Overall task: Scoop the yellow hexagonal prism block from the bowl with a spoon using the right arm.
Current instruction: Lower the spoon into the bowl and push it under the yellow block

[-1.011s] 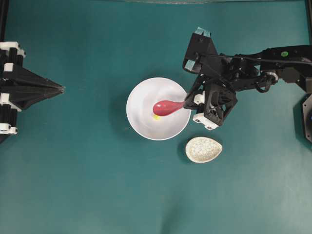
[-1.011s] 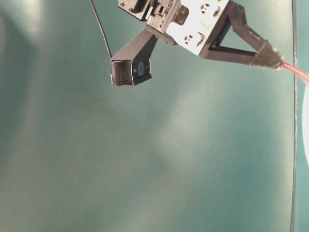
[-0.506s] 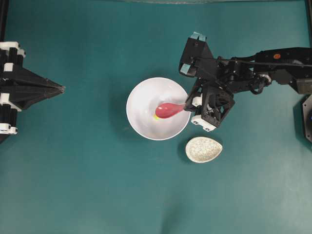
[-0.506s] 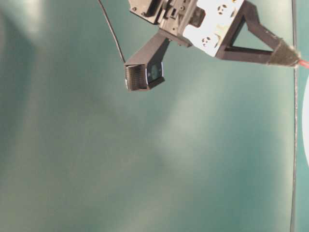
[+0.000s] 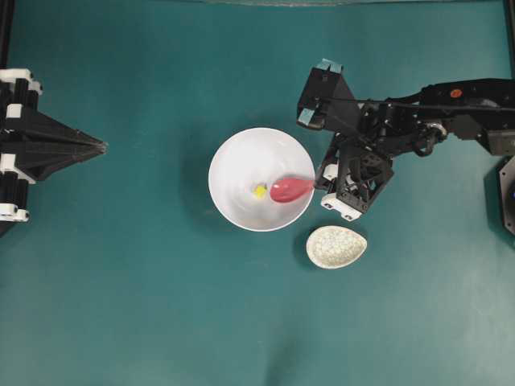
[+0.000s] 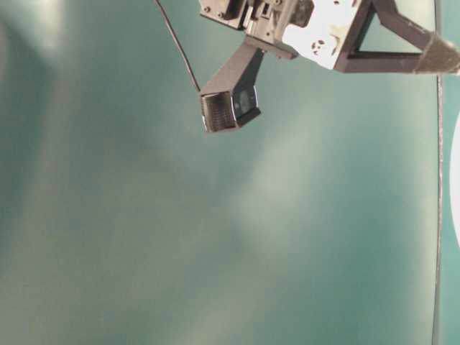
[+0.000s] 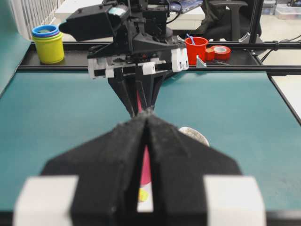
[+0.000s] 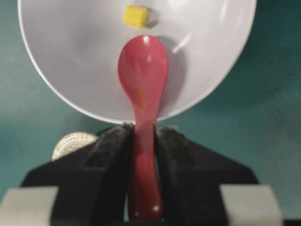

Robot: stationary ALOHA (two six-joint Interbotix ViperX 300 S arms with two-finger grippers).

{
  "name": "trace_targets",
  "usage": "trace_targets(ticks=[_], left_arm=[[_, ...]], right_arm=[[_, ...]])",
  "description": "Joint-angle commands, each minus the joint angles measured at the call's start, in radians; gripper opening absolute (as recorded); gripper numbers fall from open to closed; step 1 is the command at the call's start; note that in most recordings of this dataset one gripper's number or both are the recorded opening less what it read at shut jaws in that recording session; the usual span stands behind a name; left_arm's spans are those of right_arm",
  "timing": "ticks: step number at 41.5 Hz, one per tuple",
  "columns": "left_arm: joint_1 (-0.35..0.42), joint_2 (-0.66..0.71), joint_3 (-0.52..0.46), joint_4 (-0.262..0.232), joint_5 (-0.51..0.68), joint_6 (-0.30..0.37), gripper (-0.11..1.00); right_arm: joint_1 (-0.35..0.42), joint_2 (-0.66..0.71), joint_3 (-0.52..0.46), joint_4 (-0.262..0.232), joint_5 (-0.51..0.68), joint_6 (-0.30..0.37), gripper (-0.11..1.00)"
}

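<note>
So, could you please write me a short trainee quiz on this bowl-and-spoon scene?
1. True or false: the yellow block already lies in the spoon's scoop.
2. Which hand grips the spoon's handle? A) left hand B) right hand
3. Fill in: the speckled dish sits ___ the white bowl.

Key:
1. False: it rests on the bowl floor just past the scoop's tip.
2. B.
3. Outside, on the table beside it.
</note>
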Motion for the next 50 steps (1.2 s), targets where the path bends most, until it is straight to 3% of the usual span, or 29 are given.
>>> trace_targets(ticks=[1, 21, 50], left_arm=[[0.002, 0.009, -0.009, 0.002, -0.011, 0.002, 0.00], [0.002, 0.009, -0.008, 0.002, -0.011, 0.002, 0.00], [0.000, 0.009, -0.009, 0.002, -0.012, 0.002, 0.00]], right_arm=[[-0.002, -0.005, -0.034, -0.002, -0.006, 0.002, 0.21], [-0.002, 0.063, -0.066, -0.002, -0.021, 0.002, 0.21], [-0.002, 0.098, -0.067, -0.006, -0.218, -0.002, 0.21]])
